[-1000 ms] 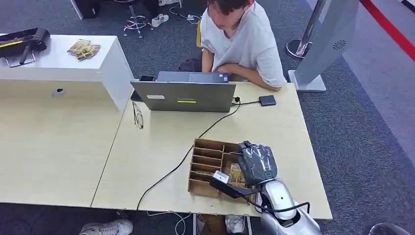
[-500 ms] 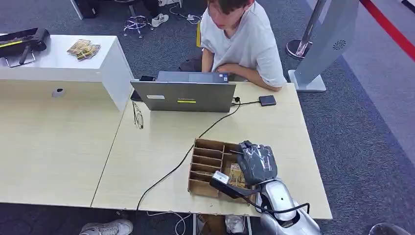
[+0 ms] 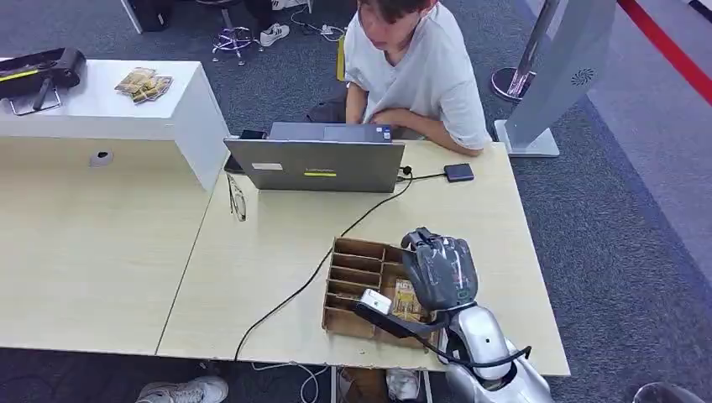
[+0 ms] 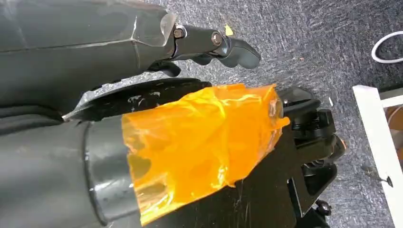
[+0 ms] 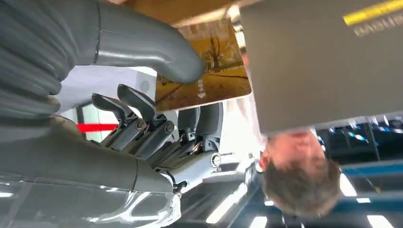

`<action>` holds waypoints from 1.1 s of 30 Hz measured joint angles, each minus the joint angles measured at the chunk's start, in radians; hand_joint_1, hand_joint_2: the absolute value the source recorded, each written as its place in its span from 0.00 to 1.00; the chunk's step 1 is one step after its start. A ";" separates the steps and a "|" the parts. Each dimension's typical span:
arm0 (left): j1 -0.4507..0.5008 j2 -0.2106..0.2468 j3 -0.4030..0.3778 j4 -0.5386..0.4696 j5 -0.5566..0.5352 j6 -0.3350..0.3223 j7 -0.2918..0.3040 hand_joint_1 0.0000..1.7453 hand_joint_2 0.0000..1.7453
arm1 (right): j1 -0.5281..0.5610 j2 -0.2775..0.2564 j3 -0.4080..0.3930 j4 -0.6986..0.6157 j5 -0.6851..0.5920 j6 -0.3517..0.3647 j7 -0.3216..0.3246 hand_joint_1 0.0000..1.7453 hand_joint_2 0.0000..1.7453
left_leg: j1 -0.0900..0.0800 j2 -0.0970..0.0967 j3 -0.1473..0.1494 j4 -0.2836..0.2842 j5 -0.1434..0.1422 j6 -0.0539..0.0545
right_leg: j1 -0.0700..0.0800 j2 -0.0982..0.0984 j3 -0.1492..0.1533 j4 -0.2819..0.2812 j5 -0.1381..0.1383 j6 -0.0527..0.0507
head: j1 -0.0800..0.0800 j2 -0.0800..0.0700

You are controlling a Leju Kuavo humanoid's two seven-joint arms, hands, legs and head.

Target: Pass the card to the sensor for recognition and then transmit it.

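Right hand (image 3: 441, 270) risen and shifted slightly forward over the wooden organizer (image 3: 357, 285), compared with a second ago. Card (image 5: 204, 71) now pinched between thumb and fingers, lifted out of the compartment. Wrist camera bracket (image 3: 375, 304) moved slightly up and left with the hand.

You see two pale wooden tables (image 3: 101, 252) abutting on dark grey carpet (image 3: 621, 235), a white cabinet (image 3: 126, 109) behind the left one, and a grey kiosk stand (image 3: 562, 59) beyond.
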 joint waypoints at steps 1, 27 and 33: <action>0.000 0.000 0.000 0.000 0.001 0.000 0.000 0.00 0.00 | 0.000 -0.001 0.000 -0.011 0.002 -0.004 0.000 1.00 1.00 | 0.000 0.000 0.000 0.000 0.000 0.000 | 0.000 0.000 0.000 0.000 0.000 0.000 | 0.000 0.000; 0.001 0.000 0.000 0.000 0.011 0.014 -0.005 0.00 0.00 | 0.033 -0.042 -0.014 -0.268 0.031 -0.084 -0.018 1.00 1.00 | 0.000 0.000 0.000 0.000 0.000 0.000 | 0.000 0.000 0.000 0.000 0.000 0.000 | 0.000 0.000; 0.001 0.000 0.000 0.000 0.001 0.014 -0.005 0.00 0.00 | 0.007 -0.042 -0.014 -0.257 0.022 -0.065 -0.018 1.00 1.00 | 0.000 0.000 0.000 0.000 0.000 0.000 | 0.000 0.000 0.000 0.000 0.000 0.000 | 0.000 0.000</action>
